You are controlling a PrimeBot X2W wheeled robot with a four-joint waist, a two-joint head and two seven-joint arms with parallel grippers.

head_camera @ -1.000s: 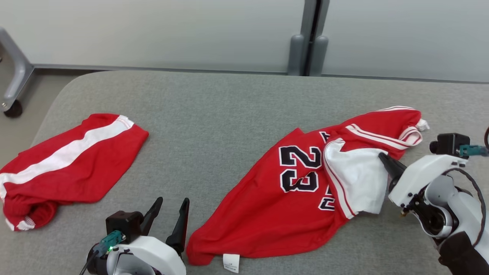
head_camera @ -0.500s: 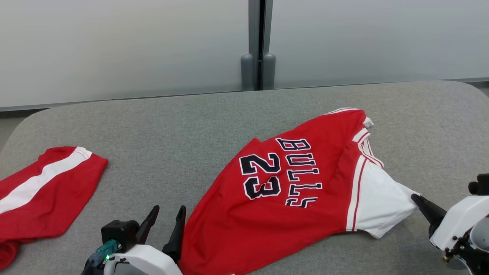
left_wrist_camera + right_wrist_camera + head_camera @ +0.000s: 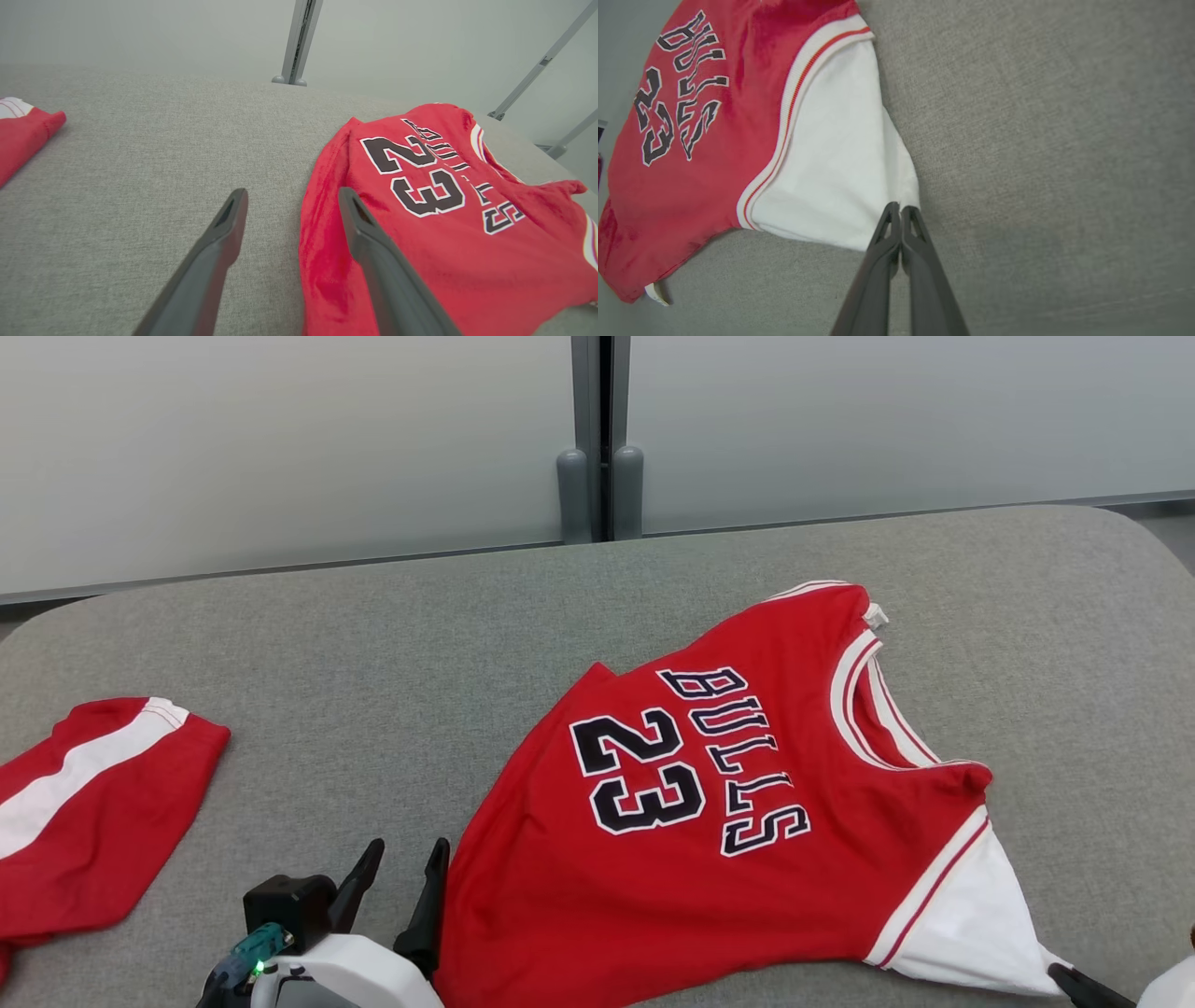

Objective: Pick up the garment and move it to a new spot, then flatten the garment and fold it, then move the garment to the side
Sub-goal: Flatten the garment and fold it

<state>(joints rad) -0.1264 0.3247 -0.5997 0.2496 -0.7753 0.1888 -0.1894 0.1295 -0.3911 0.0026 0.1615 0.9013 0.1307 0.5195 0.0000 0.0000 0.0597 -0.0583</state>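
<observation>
Your jersey [image 3: 551, 915]: soft red cloth with a faint sheen, its white panel matt. Your table cover [image 3: 373, 635]: coarse grey weave, matt. Your left gripper [image 3: 292, 192]: smooth dark plastic, matt.

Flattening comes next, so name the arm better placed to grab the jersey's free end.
Left. The left gripper is open, empty, beside the edge of the jersey. The right gripper is shut on the white sleeve at the opposite end, so occupied.

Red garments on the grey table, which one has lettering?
The red jersey on the right, printed BULLS 23; the left red garment has just a white stripe.
</observation>
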